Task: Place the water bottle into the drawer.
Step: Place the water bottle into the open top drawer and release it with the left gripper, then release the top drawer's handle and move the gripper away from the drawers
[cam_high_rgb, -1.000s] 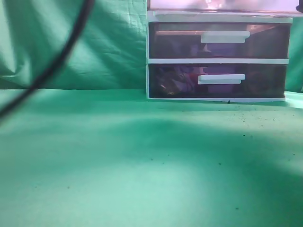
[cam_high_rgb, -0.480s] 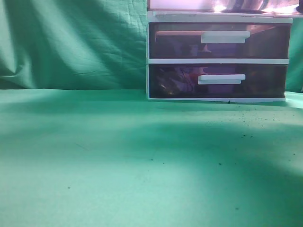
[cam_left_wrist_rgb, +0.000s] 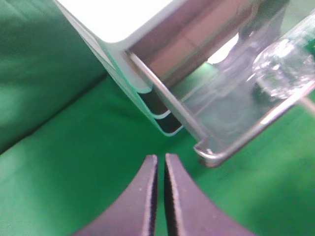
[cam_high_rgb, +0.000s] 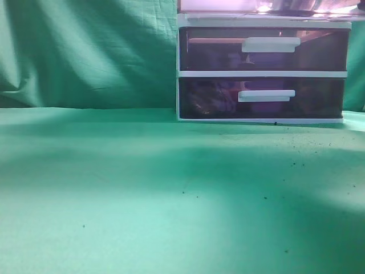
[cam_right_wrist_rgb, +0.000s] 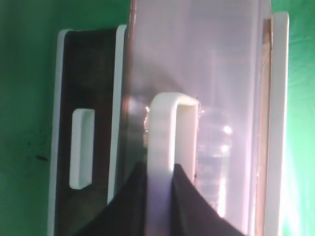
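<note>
The drawer point(cam_high_rgb: 228, 5), pinkish and translucent, is the top one of the white-framed cabinet and is cut by the top edge of the exterior view. In the left wrist view it point(cam_left_wrist_rgb: 163, 97) stands pulled out, with the clear water bottle point(cam_left_wrist_rgb: 280, 64) lying inside. My left gripper point(cam_left_wrist_rgb: 161, 158) is shut and empty, hanging above the green cloth beside the drawer's front corner. In the right wrist view my right gripper point(cam_right_wrist_rgb: 160, 169) is shut on the drawer's white bar handle point(cam_right_wrist_rgb: 165, 123). The bottle point(cam_right_wrist_rgb: 216, 147) shows through the drawer front point(cam_right_wrist_rgb: 197, 49). Neither gripper shows in the exterior view.
Two darker purple drawers point(cam_high_rgb: 211, 51) point(cam_high_rgb: 319, 100) with white handles sit closed below the top one. The cabinet's white top point(cam_left_wrist_rgb: 113, 14) is at the upper left of the left wrist view. Green cloth point(cam_high_rgb: 142, 194) covers the table and the backdrop.
A dark cable that crossed the upper left of the exterior view a second ago has gone out of the picture. The cabinet has not moved.
</note>
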Robot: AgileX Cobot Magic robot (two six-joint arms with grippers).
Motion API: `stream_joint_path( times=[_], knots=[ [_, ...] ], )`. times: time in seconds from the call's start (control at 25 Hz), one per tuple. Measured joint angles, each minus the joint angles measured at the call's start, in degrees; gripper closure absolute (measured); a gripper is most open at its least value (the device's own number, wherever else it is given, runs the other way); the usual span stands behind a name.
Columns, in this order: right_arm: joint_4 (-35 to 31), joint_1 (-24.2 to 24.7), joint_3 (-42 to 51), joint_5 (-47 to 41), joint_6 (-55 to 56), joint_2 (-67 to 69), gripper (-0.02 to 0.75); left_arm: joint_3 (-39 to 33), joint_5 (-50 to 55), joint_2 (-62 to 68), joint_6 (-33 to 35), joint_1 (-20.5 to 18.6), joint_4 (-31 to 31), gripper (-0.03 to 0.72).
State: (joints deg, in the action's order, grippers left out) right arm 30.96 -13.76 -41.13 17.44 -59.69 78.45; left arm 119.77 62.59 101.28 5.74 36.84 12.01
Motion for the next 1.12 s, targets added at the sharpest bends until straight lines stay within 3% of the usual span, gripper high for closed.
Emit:
stream_joint_path(
  times=[0.16,0.28,0.44,0.76,0.92,1.12],
  knots=[
    [0.23,-0.18,-3.98,-2.74,-2.21,1.4,0.657,-0.2,1.91,-8.43,-1.15,0.0,-3.14,0.688],
    [-0.09,-0.18,-7.9,-4.91,-6.09,3.38,0.657,-4.85,1.27,-16.35,-1.28,0.0,-7.26,0.688],
    [-1.77,-0.18,-13.44,-5.45,-6.21,7.8,0.657,-18.91,-3.1,-29.36,-1.28,0.0,-13.72,0.688],
    [-9.37,-0.18,-24.66,-5.5,-7.98,17.27,0.657,-53.15,-14.49,-56.16,-2.19,0.0,-19.83,0.688],
    [-10.6,-0.18,-28.63,-5.5,-8.58,20.96,0.657,-62.53,-18.57,-64.84,-4.98,0.0,-21.09,0.688],
    [-11.09,-0.18,-32.04,-5.17,-9.01,23.98,0.657,-65.52,-20.26,-68.59,-5.54,0.0,-21.88,0.688]
  ],
)
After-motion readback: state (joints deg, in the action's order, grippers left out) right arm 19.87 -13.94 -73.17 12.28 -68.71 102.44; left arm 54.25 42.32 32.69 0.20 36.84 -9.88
